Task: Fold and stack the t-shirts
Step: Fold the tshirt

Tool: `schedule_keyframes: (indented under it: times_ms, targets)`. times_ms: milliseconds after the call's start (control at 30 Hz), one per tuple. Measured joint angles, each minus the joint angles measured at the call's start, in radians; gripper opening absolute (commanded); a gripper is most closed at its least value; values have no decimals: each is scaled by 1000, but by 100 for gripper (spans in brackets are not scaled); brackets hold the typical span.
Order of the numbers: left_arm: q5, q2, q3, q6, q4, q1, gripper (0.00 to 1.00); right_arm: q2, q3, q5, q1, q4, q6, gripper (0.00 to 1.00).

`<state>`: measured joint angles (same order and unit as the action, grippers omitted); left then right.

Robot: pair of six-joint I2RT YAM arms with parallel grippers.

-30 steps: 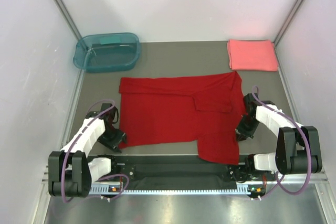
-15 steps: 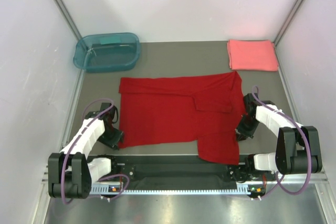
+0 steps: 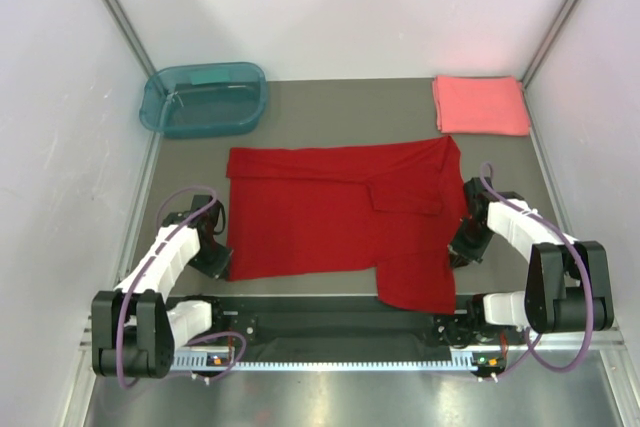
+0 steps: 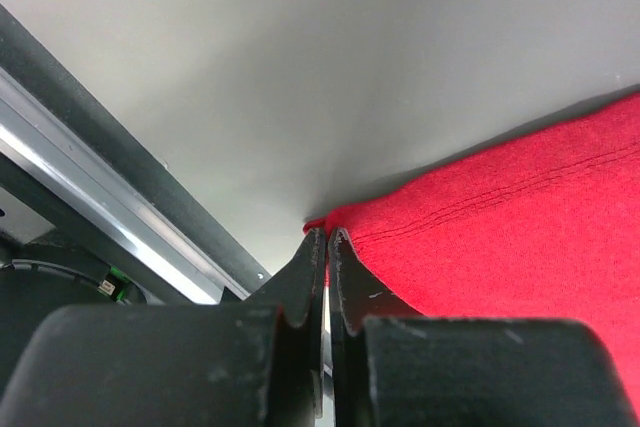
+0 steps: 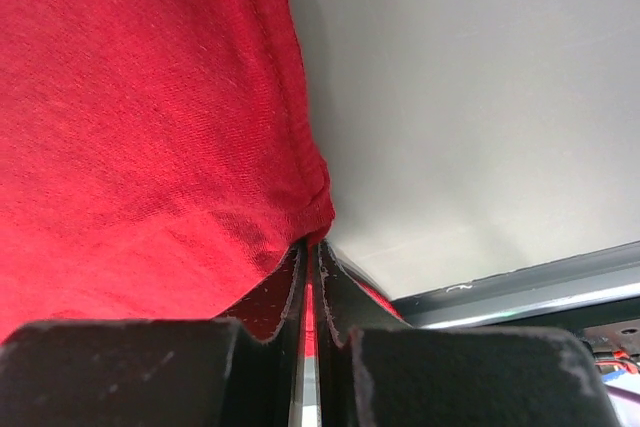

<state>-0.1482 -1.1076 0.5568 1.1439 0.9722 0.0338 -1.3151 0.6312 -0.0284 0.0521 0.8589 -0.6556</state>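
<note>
Red t-shirt (image 3: 330, 227): spread flat across the middle of the grey table (image 3: 330, 112), one sleeve folded in over its right part, a flap reaching the near edge at the right

Coral-pink t-shirt (image 3: 480, 105): neat folded rectangle, far right corner, close to the red one

Left gripper (image 4: 326, 237): low at the garment's near left corner, fingers together, nipping the hem corner

Right gripper (image 5: 311, 247): low at the right edge, fingers clamped on a fold of red cloth

Teal tub (image 3: 203, 99): far left corner, apart from both shirts
</note>
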Motion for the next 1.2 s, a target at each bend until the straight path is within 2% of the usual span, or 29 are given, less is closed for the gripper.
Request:
schedule_keyframes:
  times_ms: [433,667,900,1200]
  targets:
    - [-39,61,104,-89,24,0,0,44,34,26,-3,2,0,0]
    - [-73,58,176,-154,22,0,0,52,145,40,-3,49,32,0]
    - [-77,-20,295,-247,-27,1,0,45,313,60,-3,65,80,0]
    - [-46,-149,425,-384,-74,8,0,-61,428,60,-26,67,135,0]
